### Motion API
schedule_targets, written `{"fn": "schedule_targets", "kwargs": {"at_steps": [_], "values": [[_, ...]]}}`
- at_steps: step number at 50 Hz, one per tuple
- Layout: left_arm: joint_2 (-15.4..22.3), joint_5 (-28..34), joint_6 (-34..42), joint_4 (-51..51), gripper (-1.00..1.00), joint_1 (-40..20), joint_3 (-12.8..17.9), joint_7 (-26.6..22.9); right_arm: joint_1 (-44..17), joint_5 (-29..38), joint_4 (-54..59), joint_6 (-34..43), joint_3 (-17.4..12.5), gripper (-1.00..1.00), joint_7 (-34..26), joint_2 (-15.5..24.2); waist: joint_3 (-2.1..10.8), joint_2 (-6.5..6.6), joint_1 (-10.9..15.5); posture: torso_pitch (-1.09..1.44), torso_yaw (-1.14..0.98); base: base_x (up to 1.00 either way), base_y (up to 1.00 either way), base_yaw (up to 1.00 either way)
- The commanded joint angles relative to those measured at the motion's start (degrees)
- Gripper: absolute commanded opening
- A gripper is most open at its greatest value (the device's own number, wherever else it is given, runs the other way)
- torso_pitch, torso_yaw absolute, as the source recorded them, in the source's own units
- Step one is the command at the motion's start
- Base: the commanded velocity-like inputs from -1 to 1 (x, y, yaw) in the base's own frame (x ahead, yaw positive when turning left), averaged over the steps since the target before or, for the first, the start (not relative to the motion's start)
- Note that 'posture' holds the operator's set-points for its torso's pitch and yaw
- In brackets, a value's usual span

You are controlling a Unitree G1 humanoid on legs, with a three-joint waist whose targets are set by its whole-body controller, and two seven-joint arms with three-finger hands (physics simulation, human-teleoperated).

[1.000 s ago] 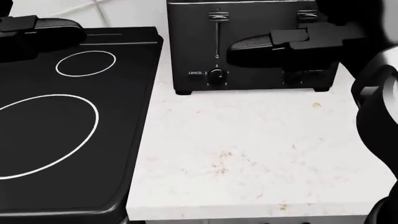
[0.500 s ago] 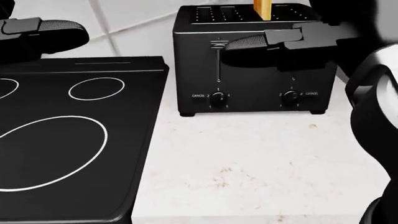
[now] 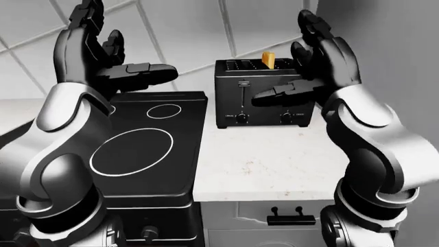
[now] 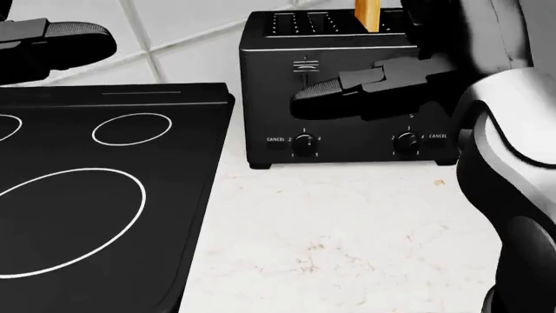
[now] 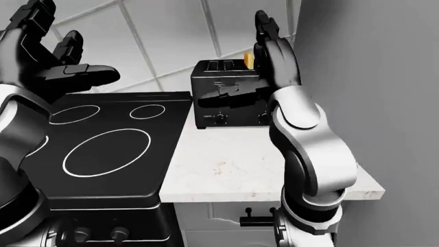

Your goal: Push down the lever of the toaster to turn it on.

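The left robot hand (image 3: 103, 56) hangs high over the stove (image 3: 147, 149) at the left of the left-eye view, fingers spread, holding nothing. To the right of the stove, the toaster (image 4: 347, 91) stands on the pale speckled counter (image 4: 347, 235), up against the tiled wall (image 3: 178, 31); it is a black box with slots on top, a slice of bread (image 4: 367, 14) poking up from a right-hand slot, and two dials marked CANCEL low on its face. Its left lever (image 4: 305, 64), a small ribbed tab, sits at the top of a vertical slot above the left dial; a right lever is hidden behind the hand. The lever is likely stiff and spring-loaded, travelling straight down until it latches, so it wants a firm press from above on the tab's top face, not a grip; the tab is small, so a fingertip could slip off, and the toaster may scoot if pushed sideways. The right robot hand (image 4: 365, 88) is spread open, one finger (image 4: 326, 88) reaching leftward across the toaster's face, its tip just below and beside that lever; contact with the toaster cannot be judged.
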State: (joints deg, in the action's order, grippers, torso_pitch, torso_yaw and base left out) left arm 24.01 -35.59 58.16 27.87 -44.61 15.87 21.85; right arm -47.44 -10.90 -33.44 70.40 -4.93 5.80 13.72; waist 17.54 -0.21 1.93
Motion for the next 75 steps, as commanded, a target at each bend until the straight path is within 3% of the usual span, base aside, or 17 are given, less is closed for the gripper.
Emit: {"fn": "schedule_targets", "kwargs": {"at_steps": [1,10,17,26,39,75], "values": [[0.7,0.0,-1.4,1.0,1.00,-1.8,0.5,0.1,-0.7,2.5,0.7,-3.9,-0.3,1.00,-1.2,0.0,0.41,0.19,0.0,-0.47,0.00,0.00,0.00,0.00],[0.8,-0.1,-1.7,0.9,1.00,-1.7,0.5,0.2,2.5,7.9,1.2,-6.2,0.9,1.00,-4.3,-1.9,0.57,0.28,0.0,-0.47,0.00,0.00,0.00,0.00],[0.9,-0.3,-1.5,1.0,1.00,-1.9,0.5,0.4,3.3,10.6,0.5,-5.5,0.5,1.00,-6.1,-2.4,0.56,0.32,-0.1,-0.47,0.00,0.00,0.00,0.00],[1.0,-0.6,-1.4,1.2,1.00,-1.9,0.7,0.6,5.6,12.5,4.6,-10.6,0.0,1.00,-7.1,-3.7,0.61,0.47,-0.3,-0.47,0.00,0.00,0.00,0.00],[1.2,-0.8,-1.6,1.0,1.00,-1.9,0.7,0.7,4.5,13.3,8.8,-11.8,0.1,1.00,-7.3,-3.8,0.62,0.66,-0.5,-0.47,0.00,0.00,0.00,0.00],[1.3,-0.8,-1.6,1.2,1.00,-2.1,0.6,0.8,3.0,11.9,27.4,-24.0,-1.9,1.00,-4.7,-2.6,0.87,0.63,-0.4,-0.47,0.00,0.00,0.00,0.00]]}}
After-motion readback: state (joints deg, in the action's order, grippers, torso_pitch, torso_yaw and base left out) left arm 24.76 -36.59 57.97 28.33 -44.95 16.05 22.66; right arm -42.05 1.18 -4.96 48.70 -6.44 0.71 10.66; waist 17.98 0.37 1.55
